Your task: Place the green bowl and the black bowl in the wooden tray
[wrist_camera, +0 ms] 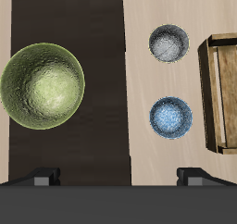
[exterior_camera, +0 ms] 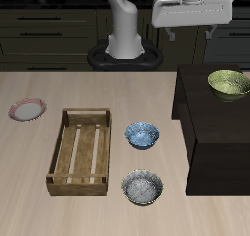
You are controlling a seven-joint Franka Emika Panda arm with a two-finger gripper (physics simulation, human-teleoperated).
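Note:
The green bowl (exterior_camera: 229, 84) (wrist_camera: 42, 87) sits upright on a raised black block (exterior_camera: 210, 133). On the table near the front edge rests the black bowl (exterior_camera: 143, 188) (wrist_camera: 168, 43), dark outside with a mottled grey inside. Beside it lies the wooden tray (exterior_camera: 80, 150) (wrist_camera: 222, 93), which holds nothing. My gripper (exterior_camera: 190, 30) (wrist_camera: 120, 177) hangs high above the back of the block, well clear of the green bowl. Its fingers (wrist_camera: 46, 177) stand wide apart and hold nothing.
A light-blue patterned bowl (exterior_camera: 143, 135) (wrist_camera: 172, 117) stands between the tray and the black block, just behind the black bowl. A small pink-rimmed plate (exterior_camera: 27, 110) lies on the far side of the tray. The robot's base (exterior_camera: 125, 45) stands at the table's back.

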